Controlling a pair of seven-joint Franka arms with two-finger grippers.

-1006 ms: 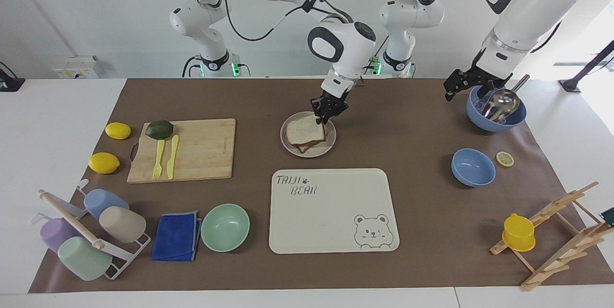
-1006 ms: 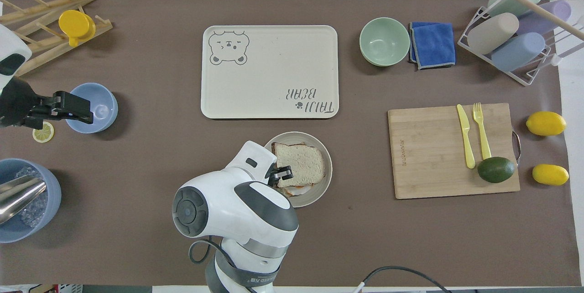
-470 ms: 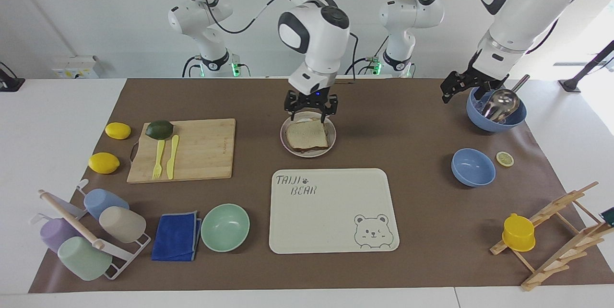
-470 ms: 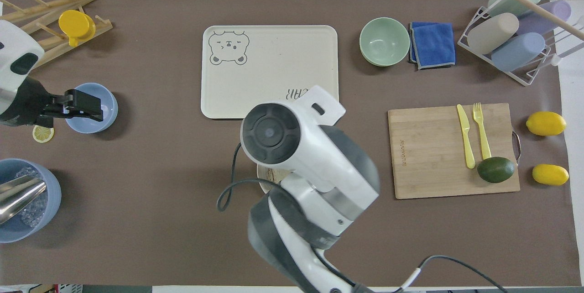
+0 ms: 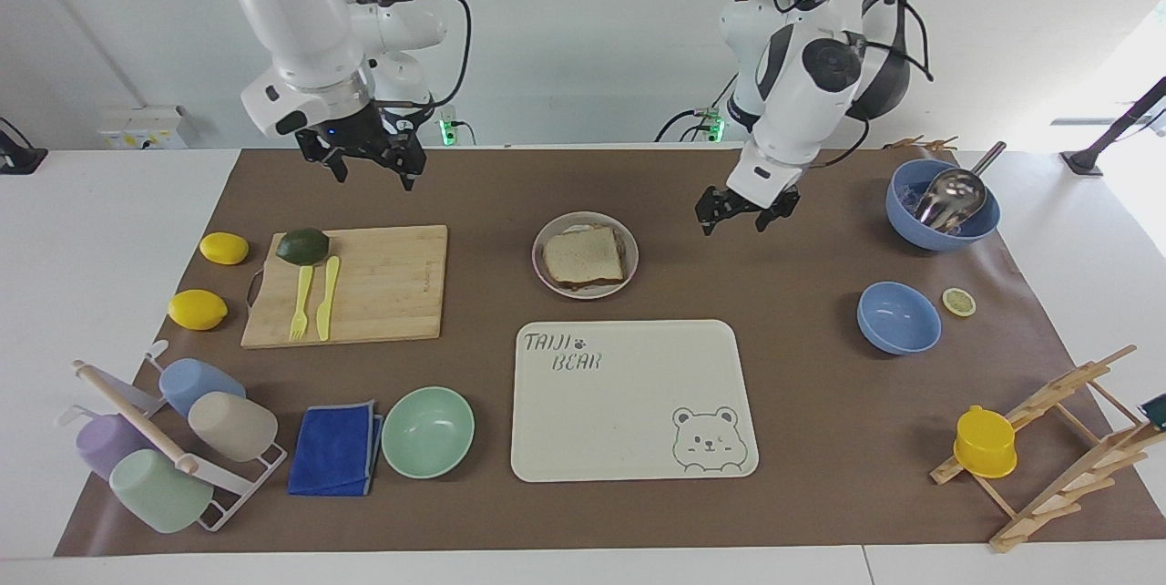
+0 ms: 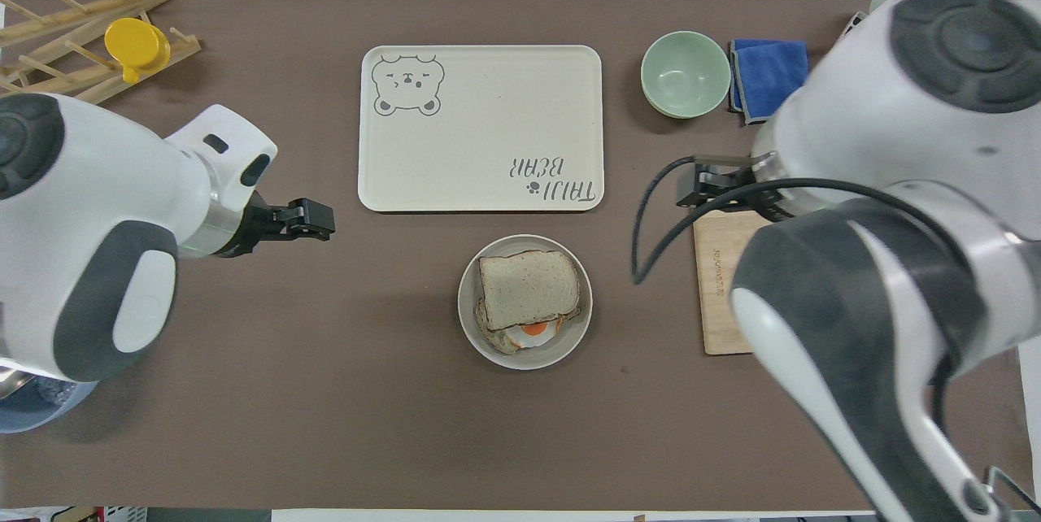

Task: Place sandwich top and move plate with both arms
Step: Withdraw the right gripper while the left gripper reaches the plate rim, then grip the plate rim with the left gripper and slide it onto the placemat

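Bread is down: I see the sandwich top (image 5: 583,257) resting on the egg toast on the plate (image 5: 549,282), between my empty, open right gripper (image 5: 368,155), now withdrawn, and open left gripper (image 5: 745,208), still high and nearing it for the two-armed move.

Speckled tan sandwich top (image 5: 583,257), beige-grey plate (image 5: 551,282).

Matt brown paper-like mat (image 5: 802,403) on bench; bamboo-look wood board (image 5: 383,284); glossy white plastic arms (image 5: 802,84); blue cloth (image 5: 335,448); shiny metal scoop (image 5: 952,195).
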